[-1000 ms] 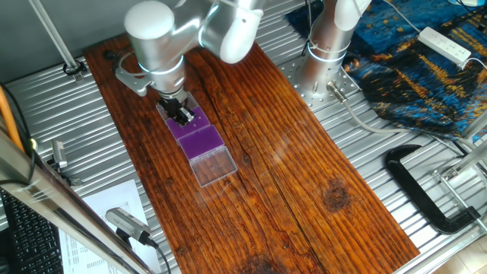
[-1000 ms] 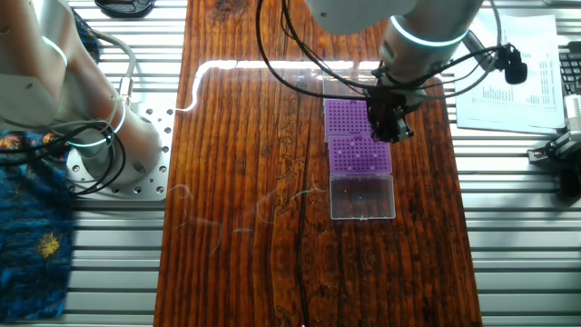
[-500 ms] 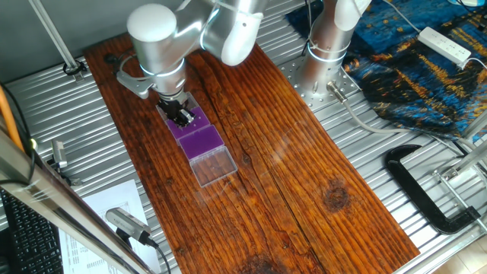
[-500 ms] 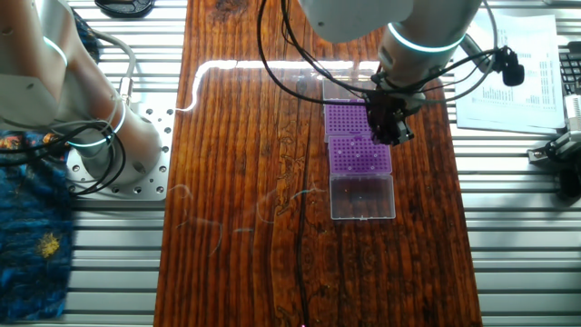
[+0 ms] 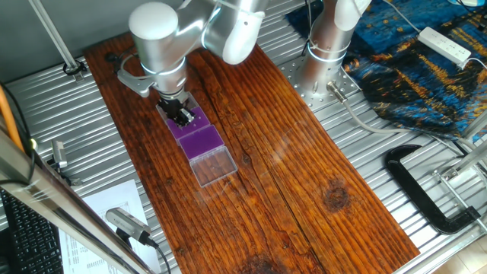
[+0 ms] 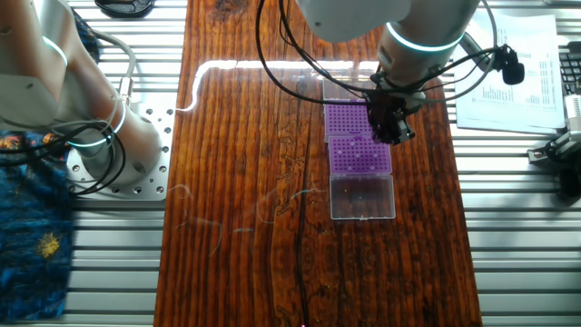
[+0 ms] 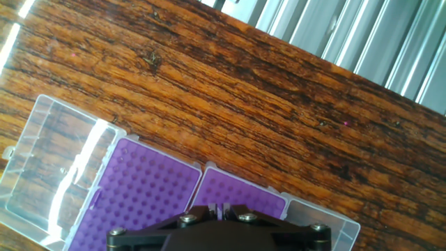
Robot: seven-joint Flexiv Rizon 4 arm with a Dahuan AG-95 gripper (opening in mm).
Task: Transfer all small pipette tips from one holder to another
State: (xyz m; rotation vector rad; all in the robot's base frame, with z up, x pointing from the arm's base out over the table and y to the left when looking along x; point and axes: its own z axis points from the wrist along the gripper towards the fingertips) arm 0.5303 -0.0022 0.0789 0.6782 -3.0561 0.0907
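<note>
Two purple holders sit side by side on the wooden board, each in a clear hinged box. In the hand view they are the left holder [image 7: 139,202] and the right holder [image 7: 244,193], with open lids [image 7: 49,164] at the outer ends. Small pipette tips show only as pale dots in the nearer holder [image 6: 360,154]. My gripper [image 7: 219,208] hangs just above the seam between the holders, at their edge [image 6: 392,134] [image 5: 183,117]. Its fingers stand nearly together, shut on a pale sliver that looks like a small pipette tip.
The wooden board [image 5: 304,175] lies on a ribbed metal table. A black C-clamp [image 5: 422,190], a blue cloth [image 5: 411,61] and a white power strip [image 5: 445,44] lie to the right. The arm's base [image 5: 327,53] stands to the right of the board. Papers [image 6: 508,64] lie beside it.
The arm's wrist has shifted very slightly; the gripper stays over the same spot on the holders, fingers still close together.
</note>
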